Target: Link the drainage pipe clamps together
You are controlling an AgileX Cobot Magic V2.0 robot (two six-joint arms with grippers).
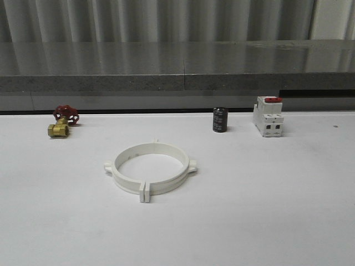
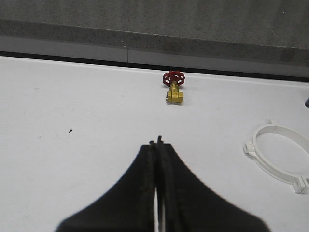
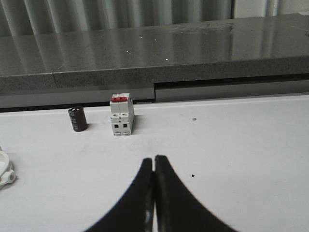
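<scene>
Clamps [image 1: 150,170] sit mid-table, a bit left of centre, already laid out as one ring: two half-rings meeting at the near tab pair and at a far joint. Side tabs stick out left and right. Can't tell from here whether the joints are snapped or just butted; the near tabs show a thin seam.

Left gripper [image 2: 158,144]: jaws together, holding nothing, over bare table with the valve [image 2: 174,87] beyond it and the clamps off to the side. Right gripper [image 3: 154,159]: jaws together, empty, facing the breaker [image 3: 121,115] and capacitor [image 3: 77,119] near the back edge.

Judgement: either done and arms retracted, or not yet started. If joints need seating:
- open both grippers before the approach
- left takes the left half, right takes the right half, grip on the ring wall, not the tabs
- press halves together flat on the table, keep tabs aligned
- avoid lifting one side; the ring will skew and the seam opens
</scene>
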